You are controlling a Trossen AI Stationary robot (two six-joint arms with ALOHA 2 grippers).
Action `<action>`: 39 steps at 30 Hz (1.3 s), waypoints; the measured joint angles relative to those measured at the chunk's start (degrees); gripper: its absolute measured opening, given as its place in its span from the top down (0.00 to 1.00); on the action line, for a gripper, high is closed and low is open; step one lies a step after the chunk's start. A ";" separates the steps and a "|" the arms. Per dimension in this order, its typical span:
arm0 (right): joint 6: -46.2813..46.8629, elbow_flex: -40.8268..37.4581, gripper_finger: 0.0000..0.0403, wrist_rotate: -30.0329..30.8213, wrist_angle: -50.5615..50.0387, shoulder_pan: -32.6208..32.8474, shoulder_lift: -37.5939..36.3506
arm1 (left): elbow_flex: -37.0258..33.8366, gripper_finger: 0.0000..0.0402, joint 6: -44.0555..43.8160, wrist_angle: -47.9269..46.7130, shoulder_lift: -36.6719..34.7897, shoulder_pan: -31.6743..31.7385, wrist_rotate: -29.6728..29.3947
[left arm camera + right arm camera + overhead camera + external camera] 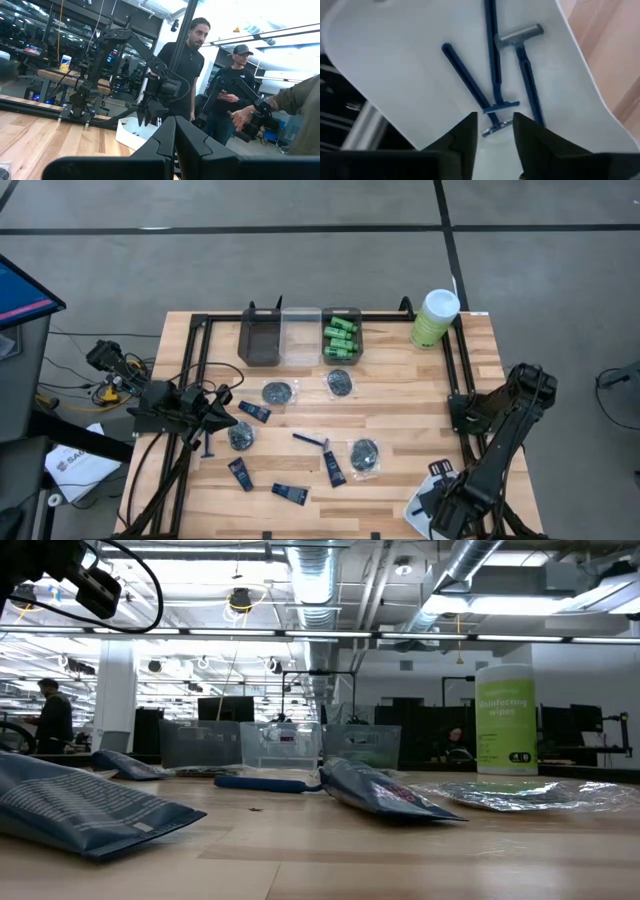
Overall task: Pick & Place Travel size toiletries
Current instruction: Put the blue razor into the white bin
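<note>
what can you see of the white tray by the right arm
The white tray is a smooth, plastic-looking dish with rounded corners and a low raised rim. It lies flat on the wooden table at its near right corner, under the right gripper, whose fingers stand apart just above it. Three thin blue razors lie in it, overlapping one another. In the high view the arm hides most of the tray.

left tool [174, 142] shut; right tool [494, 131] parted, pointing down.

On table: four round packets [279, 392], four navy tubes [254, 412], two razors [310, 441] — three razors [492, 60] in white tray [395, 65].
</note>
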 joint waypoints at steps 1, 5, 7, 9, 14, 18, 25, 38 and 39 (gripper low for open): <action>1.42 0.15 0.68 -0.11 0.28 -0.38 -0.32 | 0.00 0.99 0.00 0.00 0.00 0.00 0.00; 4.44 2.73 0.58 -0.12 2.02 -3.64 -1.45 | 0.01 0.99 0.00 0.00 0.00 0.01 0.00; 3.17 4.23 0.55 0.00 3.12 -6.64 -1.59 | -0.01 0.99 0.00 -0.02 0.00 -0.01 0.00; 0.67 5.67 0.52 0.10 4.54 -10.09 -1.54 | 0.00 0.99 0.00 0.00 0.00 -0.01 0.00; -3.62 7.24 0.49 2.60 10.05 -20.57 -1.54 | 0.00 0.99 -0.01 -0.01 0.00 0.00 0.00; -4.99 7.32 0.51 3.90 12.41 -29.63 -1.43 | -0.01 0.99 0.00 -0.02 0.00 0.01 0.00; -16.46 7.32 0.57 4.13 25.83 -39.64 -1.02 | 0.01 0.99 0.00 -0.02 0.00 -0.01 0.02; -34.26 13.01 0.67 14.96 36.41 -44.86 6.37 | 0.00 0.99 0.00 -0.12 0.21 0.01 -0.03; -35.49 14.58 0.66 15.63 33.90 -44.81 8.07 | 0.00 0.99 0.00 0.24 0.53 -0.01 -0.39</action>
